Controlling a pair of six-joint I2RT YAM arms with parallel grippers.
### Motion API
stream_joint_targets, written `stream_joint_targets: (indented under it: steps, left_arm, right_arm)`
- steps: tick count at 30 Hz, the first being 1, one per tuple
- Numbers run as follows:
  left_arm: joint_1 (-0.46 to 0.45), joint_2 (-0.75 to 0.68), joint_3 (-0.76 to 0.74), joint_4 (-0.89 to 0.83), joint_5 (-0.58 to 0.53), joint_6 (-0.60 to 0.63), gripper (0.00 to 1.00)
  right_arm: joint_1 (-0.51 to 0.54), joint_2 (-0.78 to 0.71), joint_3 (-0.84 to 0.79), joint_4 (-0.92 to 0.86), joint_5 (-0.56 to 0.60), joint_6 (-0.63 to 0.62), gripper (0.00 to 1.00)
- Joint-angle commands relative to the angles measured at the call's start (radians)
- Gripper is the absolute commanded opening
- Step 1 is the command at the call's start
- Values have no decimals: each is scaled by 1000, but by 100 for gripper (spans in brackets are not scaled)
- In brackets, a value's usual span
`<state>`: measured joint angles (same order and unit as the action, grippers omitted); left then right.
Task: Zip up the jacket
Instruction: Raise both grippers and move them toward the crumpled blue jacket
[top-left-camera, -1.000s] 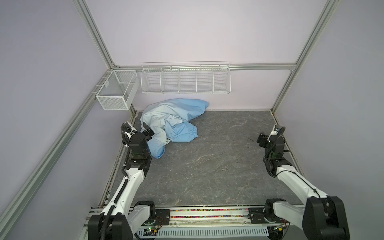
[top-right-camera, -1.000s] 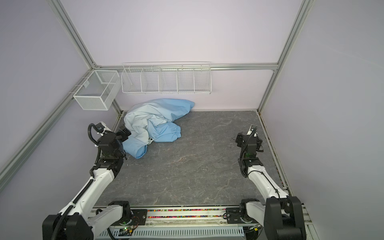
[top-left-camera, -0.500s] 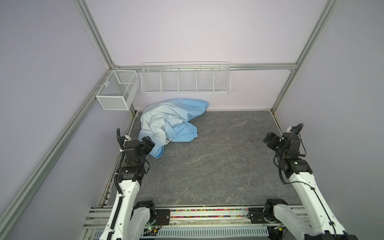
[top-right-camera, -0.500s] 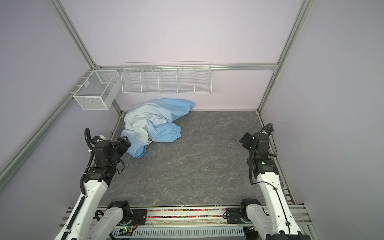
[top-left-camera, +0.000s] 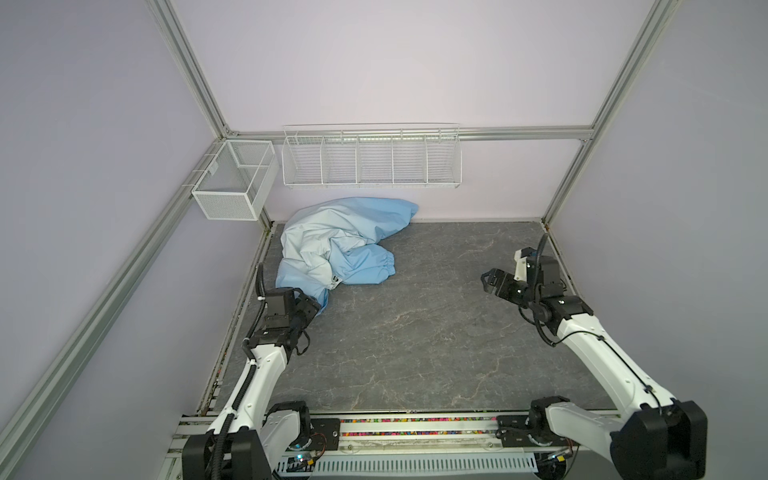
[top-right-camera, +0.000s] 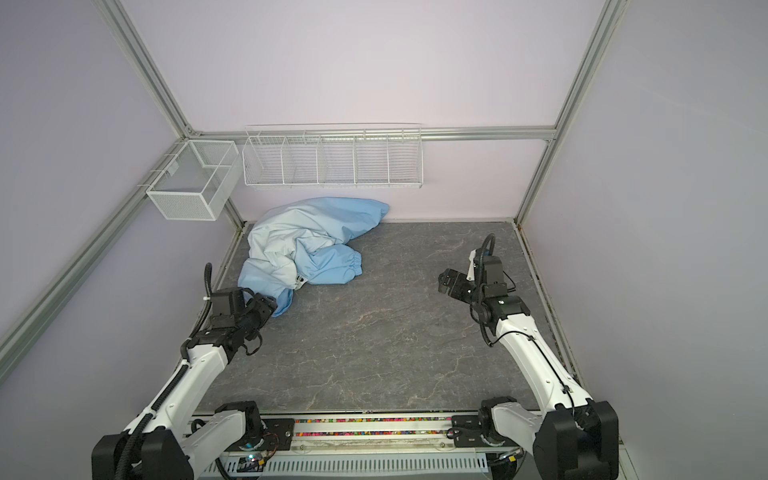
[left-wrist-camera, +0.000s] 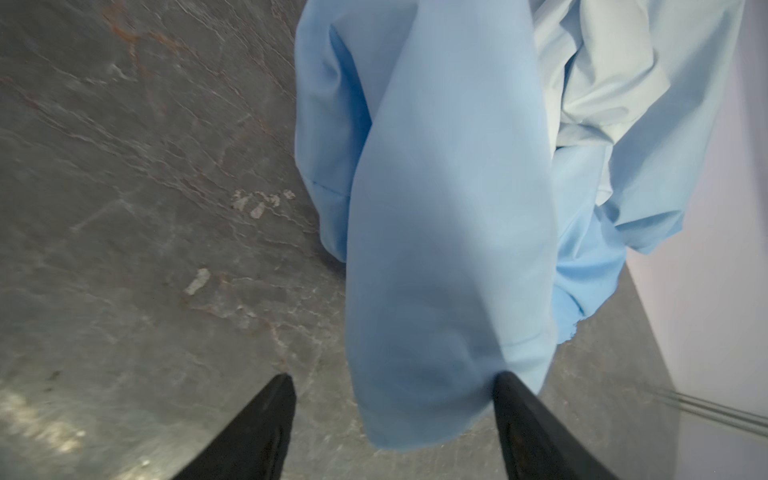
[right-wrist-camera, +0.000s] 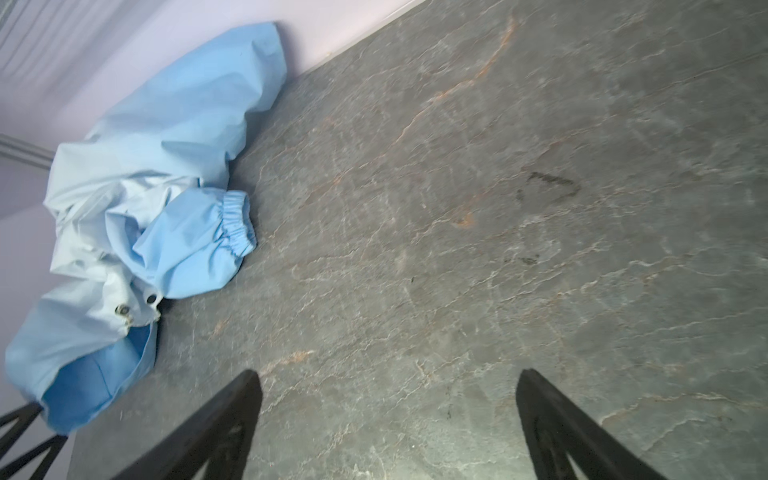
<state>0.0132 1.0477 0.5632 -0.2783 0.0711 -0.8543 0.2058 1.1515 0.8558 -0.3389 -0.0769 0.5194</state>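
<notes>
One big grey marbled surface (top-left-camera: 415, 332) takes up most of both top views. The jacket (top-left-camera: 332, 245) is dumped in a crumpled heap in its far left corner, pushed up against the back wall. It's light blue and goes whitish in the middle folds. It's way too bunched up to see whether the front is done up or not, so I can't tell on that.

Above the heap, a long white wire rack (top-left-camera: 370, 162) with dividers hangs on the back wall. A smaller mesh basket (top-left-camera: 232, 187) sits on the left wall rail beside it.

The left arm (top-left-camera: 262, 374) reaches up along the left edge of the surface to the near end of the jacket. The right arm (top-left-camera: 602, 357) is over on the right side, well apart from the cloth.

The left fingers (left-wrist-camera: 257, 428) are spread, with a hanging lobe of blue fabric between them. The cloth touches one finger, and there's a visible gap to the other, so no pinch. The right fingers (right-wrist-camera: 216, 432) are spread wide too, with only bare surface between them, and they point toward the jacket.

One sleeve sticks out on the right side of the heap and ends in a gathered elastic cuff (right-wrist-camera: 237, 224). Just beside that sleeve, two little snaps (right-wrist-camera: 151, 298) sit on a whitish edge.
</notes>
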Motion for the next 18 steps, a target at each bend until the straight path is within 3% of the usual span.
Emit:
stream_joint_targets:
  steps: [1,4,10,15,18]
  left_arm:
    - [5,91,54,91,58,2,67]
    - [6,176,92,99,79,16,60]
    - [6,272,196,96,144,53,0]
    - [-1,295,367,-60,180,137,0]
    - [-35,290,504,-210,136,226,0]
  right_arm:
    - [47,19,17,25,-11,-16,98]
    - [85,26,61,19,6,-22,98]
    - [141,54,104,10,25,-32,96]
    - [171,85,133,8,21,-30,93]
    - [196,102,150,21,14,-34,95]
